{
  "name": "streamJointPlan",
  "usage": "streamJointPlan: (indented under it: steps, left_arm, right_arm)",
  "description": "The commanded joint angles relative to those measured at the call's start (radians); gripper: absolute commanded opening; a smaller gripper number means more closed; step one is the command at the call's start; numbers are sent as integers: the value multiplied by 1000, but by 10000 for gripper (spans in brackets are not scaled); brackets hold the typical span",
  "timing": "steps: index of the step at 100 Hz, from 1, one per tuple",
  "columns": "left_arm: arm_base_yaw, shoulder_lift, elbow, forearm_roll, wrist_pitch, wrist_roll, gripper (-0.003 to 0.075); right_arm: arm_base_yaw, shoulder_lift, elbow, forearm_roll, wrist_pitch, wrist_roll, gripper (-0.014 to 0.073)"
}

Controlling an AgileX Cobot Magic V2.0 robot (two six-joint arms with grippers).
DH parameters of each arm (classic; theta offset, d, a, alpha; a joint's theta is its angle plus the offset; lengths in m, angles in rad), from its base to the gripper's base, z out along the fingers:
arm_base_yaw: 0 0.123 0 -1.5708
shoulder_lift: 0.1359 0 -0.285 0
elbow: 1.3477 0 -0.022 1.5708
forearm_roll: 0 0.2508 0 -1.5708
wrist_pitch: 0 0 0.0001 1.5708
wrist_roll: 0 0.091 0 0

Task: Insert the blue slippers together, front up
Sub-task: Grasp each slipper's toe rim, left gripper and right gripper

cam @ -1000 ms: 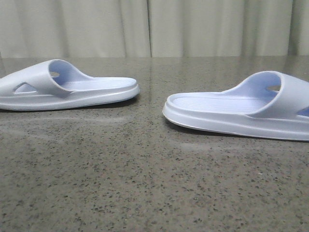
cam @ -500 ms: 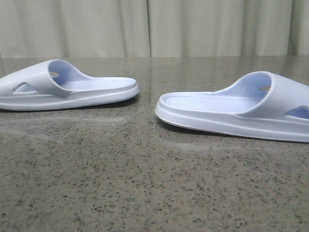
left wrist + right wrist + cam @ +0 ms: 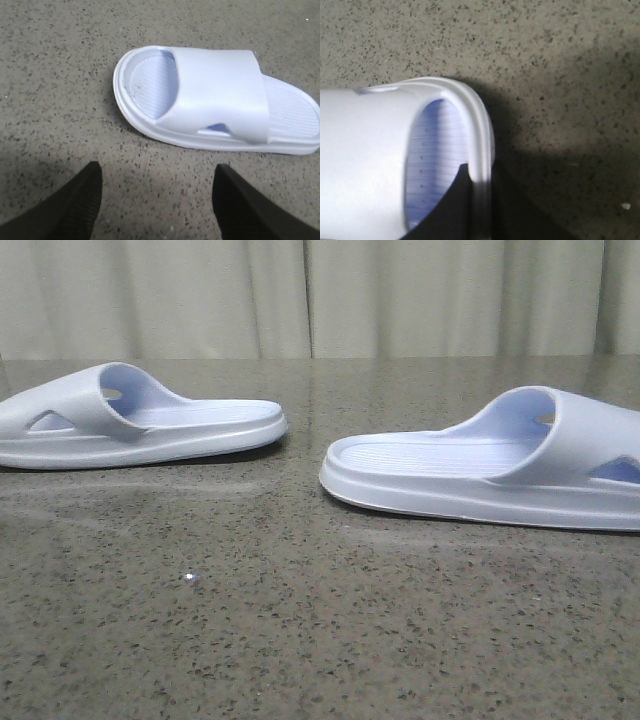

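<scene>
The left tool [image 3: 155, 200] is spread wide, its two dark fingers [image 3: 75, 205] well apart with bare counter [image 3: 60, 75] between them; it holds and touches nothing. The left slipper [image 3: 220, 107] lies flat on the counter just beyond those fingertips, apart from them, its strap side-on to the tool and a triangular cut-out facing it.

The right tool [image 3: 472, 200] is at the toe rim of the right slipper [image 3: 365, 160]. One dark finger [image 3: 445, 210] reaches inside the toe opening against the inner side of the rim, and a dark shape lies along the rim's outer side, but that could be finger or shadow. Whether this tool is clamped on the rim cannot be told.

In the front view the left slipper [image 3: 140, 425] and right slipper [image 3: 480, 465] lie sole-down, heels pointing toward each other, with an open strip of counter [image 3: 300, 620] between them and a broad bare stretch nearer the camera. The right slipper's toe end is cut off at the frame edge, the left one's toe too. Neither tool shows in the front view. A curtain [image 3: 300, 295] hangs behind the counter's far edge.
</scene>
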Motion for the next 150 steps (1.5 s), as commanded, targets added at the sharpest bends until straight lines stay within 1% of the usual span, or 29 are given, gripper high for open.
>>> streamJointPlan:
  steps: [1,9,17,21,22,27,28,35,43,50,60,77,99,106,127,136,146,150]
  left_arm:
    - [-1,61,-83,-52,-63,1,421]
    - [27,115,-128,-81,-57,3,421]
    - [76,168,-169,-155,-33,42,421]
    - [106,194,-187,-222,-1,112,421]
    - [112,198,-189,-235,4,112,421]
    - [150,229,-206,-344,52,211,421]
    - [160,238,-210,-379,67,259,421]
    - [213,285,-224,-546,138,400,421]
    - [264,336,-230,-666,197,483,421]
    - [288,380,-237,-682,239,511,421]
    - [294,439,-245,-682,279,543,421]
    - [294,513,-269,-724,318,616,421]
    - [294,572,-306,-729,333,635,412]
    - [294,579,-306,-735,335,639,381]
    - [294,622,-306,-735,385,655,237]
    - [294,629,-306,-735,393,658,150]
    - [294,625,-306,-737,393,663,15]
    - [294,624,-306,-737,395,666,15]
  right_arm:
    - [-5,-22,-27,1,-15,-18,-107]
    - [-5,-22,-27,-1,-13,-18,-107]
    - [-5,-22,-27,-4,-13,-18,-107]
    - [-5,-22,-27,-4,-13,-20,-107]
    - [-5,-22,-27,-4,-13,-22,-107]
    - [-5,-22,-27,-4,-13,-24,-107]
    - [-5,-22,-27,-4,-15,-24,-107]
    - [-5,-22,-27,-4,-17,-24,-107]
    - [-5,-22,-27,-4,-18,-24,-107]
    - [-5,-22,-27,-4,-21,-24,-107]
    - [-5,-22,-27,-4,-23,-24,-107]
    - [-5,-22,-27,-4,-26,-24,-107]
    - [-5,-22,-27,-4,-29,-32,-107]
    - [-5,-22,-27,-4,-32,-32,-107]
    - [-5,-22,-27,-4,-37,-32,-107]
    - [-5,-22,-27,-4,-37,-32,-107]
    - [-5,-22,-27,-4,-37,-32,-107]
    - [-5,-22,-27,-4,-38,-32,-107]
